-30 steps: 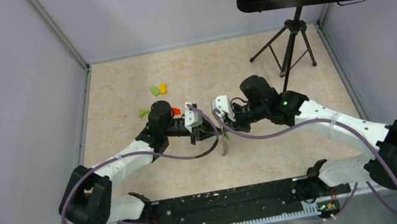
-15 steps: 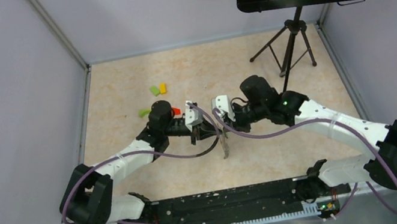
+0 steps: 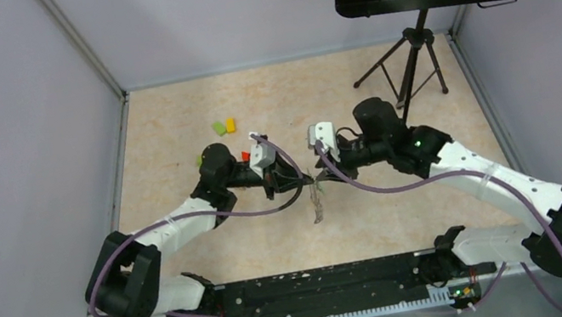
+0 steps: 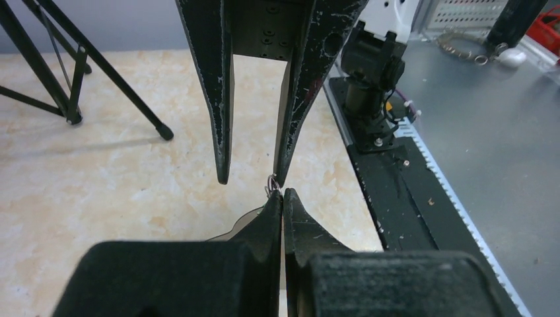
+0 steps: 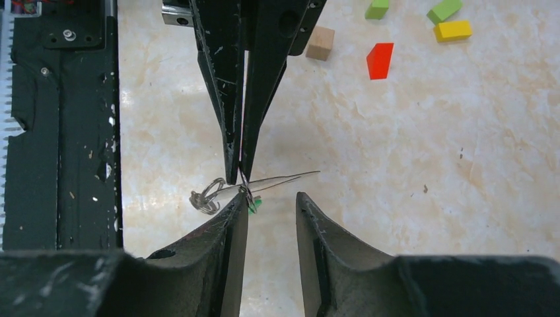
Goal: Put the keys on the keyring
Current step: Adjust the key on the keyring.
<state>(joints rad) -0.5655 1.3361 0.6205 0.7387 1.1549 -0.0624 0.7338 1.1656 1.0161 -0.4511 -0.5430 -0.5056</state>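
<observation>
So here's where I'm at. My left gripper has its two black fingers pressed flat together, and they're pinched on the thin silvery wire loop of a keyring right at the very tips. In the left wrist view only a tiny silvery bit of wire pokes out past the tips, so you can't see much of it from there.

My right gripper is facing it nose to nose with its fingers apart and nothing in them. The loop runs sideways just past those open fingertips. One finger sits right beside the wire, though I can't tell if it's actually touching.

The small silver-grey metal keys are bunched in a little tangle at one end of the loop, off to the side of both grippers. From above they dangle below the spot where the grippers meet. The small bright green plastic tag hangs just past the right gripper's fingertips.

All of this is above the beige marbled tabletop.
</observation>
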